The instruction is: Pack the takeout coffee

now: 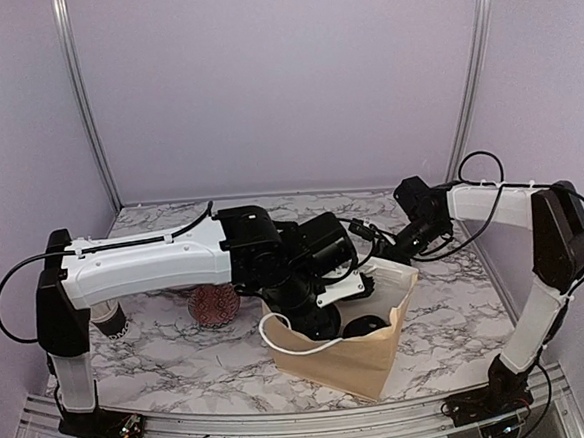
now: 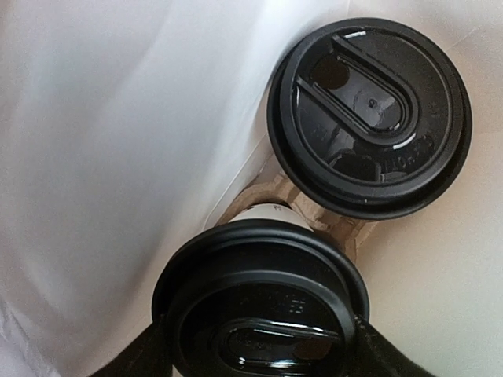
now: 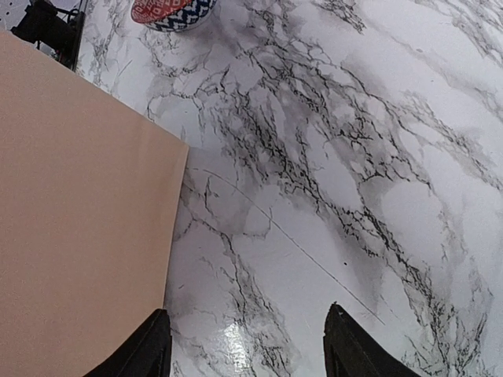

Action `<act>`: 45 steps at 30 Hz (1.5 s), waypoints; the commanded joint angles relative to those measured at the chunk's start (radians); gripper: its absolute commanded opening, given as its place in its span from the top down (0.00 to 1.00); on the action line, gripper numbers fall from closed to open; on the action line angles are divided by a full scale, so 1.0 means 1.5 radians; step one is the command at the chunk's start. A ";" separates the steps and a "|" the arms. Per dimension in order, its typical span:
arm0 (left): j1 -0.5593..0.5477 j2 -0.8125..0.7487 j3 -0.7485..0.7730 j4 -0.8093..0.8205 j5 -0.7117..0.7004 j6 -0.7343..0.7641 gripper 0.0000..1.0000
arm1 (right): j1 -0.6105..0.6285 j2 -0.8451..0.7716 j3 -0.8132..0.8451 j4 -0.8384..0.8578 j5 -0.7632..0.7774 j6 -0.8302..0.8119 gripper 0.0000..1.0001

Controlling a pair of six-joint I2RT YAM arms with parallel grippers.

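Two takeout coffees stand in a brown pulp tray (image 2: 339, 229) inside the paper bag (image 1: 357, 360). The near coffee (image 2: 263, 302) shows its black lid and a strip of white wall. My left gripper (image 2: 259, 345) reaches down into the bag and is open around that cup, one finger on each side of the lid. The far coffee (image 2: 369, 114) stands free beside it, and its lid (image 1: 365, 325) also shows in the top view. My right gripper (image 3: 247, 345) hangs open over the marble table just behind the bag, with nothing between its fingers.
A red and blue patterned bowl (image 1: 214, 305) sits left of the bag. A white cup (image 1: 109, 318) stands under the left arm. The bag's pale wall (image 2: 102, 157) rises close on the left of the cups. The bag's white handle (image 1: 280, 340) loops over its near rim.
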 commanded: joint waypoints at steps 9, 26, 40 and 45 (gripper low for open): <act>-0.014 -0.050 0.033 -0.038 0.030 -0.029 0.06 | -0.007 -0.028 0.012 -0.019 -0.009 0.003 0.36; -0.014 -0.061 0.116 -0.036 -0.056 0.005 0.01 | -0.007 -0.041 0.029 -0.039 -0.001 0.006 0.36; 0.021 -0.015 0.219 -0.014 -0.160 0.029 0.01 | -0.007 -0.052 0.042 -0.042 -0.006 0.017 0.36; 0.022 -0.034 0.219 -0.014 -0.155 0.016 0.01 | -0.007 -0.108 0.067 -0.073 0.010 0.029 0.35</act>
